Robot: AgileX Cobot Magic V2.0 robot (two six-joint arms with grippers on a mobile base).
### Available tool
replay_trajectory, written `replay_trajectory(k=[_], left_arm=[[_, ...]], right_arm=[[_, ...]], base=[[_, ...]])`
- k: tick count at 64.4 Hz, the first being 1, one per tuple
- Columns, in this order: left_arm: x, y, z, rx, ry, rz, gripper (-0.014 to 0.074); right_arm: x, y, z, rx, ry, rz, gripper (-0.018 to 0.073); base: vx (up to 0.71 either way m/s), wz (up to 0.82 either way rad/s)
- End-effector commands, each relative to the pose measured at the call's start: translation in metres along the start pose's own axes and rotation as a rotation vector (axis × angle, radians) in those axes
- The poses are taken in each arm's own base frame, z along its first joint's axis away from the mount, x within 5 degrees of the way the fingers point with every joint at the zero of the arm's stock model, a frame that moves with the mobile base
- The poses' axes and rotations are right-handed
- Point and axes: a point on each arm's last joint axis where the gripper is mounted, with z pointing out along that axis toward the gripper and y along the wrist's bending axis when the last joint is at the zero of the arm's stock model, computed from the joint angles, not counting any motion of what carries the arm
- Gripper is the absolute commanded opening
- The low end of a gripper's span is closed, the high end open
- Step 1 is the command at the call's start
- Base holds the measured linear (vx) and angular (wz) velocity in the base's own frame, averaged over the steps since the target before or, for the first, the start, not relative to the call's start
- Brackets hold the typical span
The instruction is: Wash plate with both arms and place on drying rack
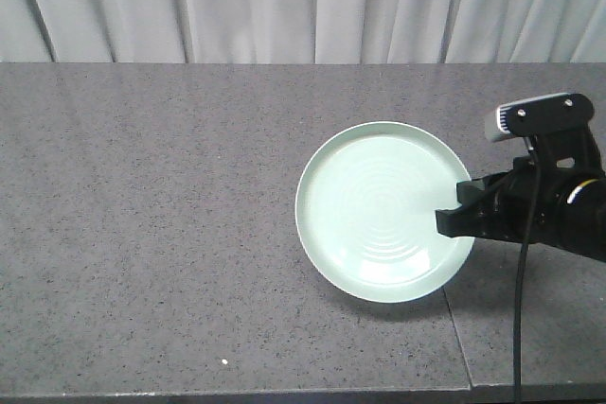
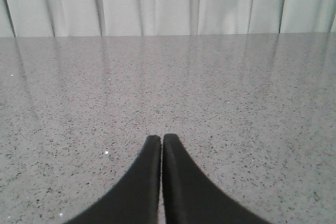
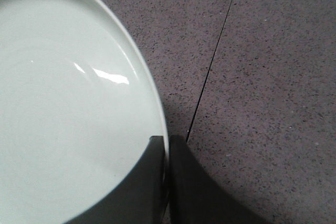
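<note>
On the grey counter [image 1: 142, 234], right pincer [image 3: 168, 144] clamping plate [image 1: 379, 210] rim, left pincer [image 2: 161, 139] closed.

In the front view, the right arm [image 1: 568, 201] is cut off by the right edge, and part of the plate [image 1: 374, 210] rim is covered by its fingers [image 1: 459, 221]. A white speck [image 1: 223, 361] on the worktop [image 1: 142, 186] cannot be identified.

Black right arm [image 1: 561, 210] bears pointed black hand [image 1: 454, 219], grey camera module [image 1: 535, 118] and black cable [image 1: 520, 309].
</note>
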Motion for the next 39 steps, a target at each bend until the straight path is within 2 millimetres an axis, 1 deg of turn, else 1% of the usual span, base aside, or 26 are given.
replay_trajectory(k=[1, 6, 14, 39], left_arm=[[-0.002, 0.0, 0.0, 0.005, -0.072, -0.01, -0.0005], [-0.002, 0.0, 0.0, 0.005, -0.072, -0.01, -0.0005], [-0.002, 0.0, 0.0, 0.005, -0.072, -0.01, -0.0005], [-0.002, 0.0, 0.0, 0.005, -0.072, -0.01, -0.0005]], right_arm=[[-0.013, -0.004, -0.021, 0.05, -0.187, -0.003, -0.0009], [-0.007, -0.004, -0.029, 0.065, -0.229, 0.006, -0.0009], [-0.006, -0.004, -0.036, 0.066, -0.252, 0.012, -0.0009], [-0.006, -0.004, -0.037, 0.066, -0.255, 0.012, -0.0009]], base=[[0.0, 0.0], [0.0, 0.0], [0.0, 0.0], [0.0, 0.0]])
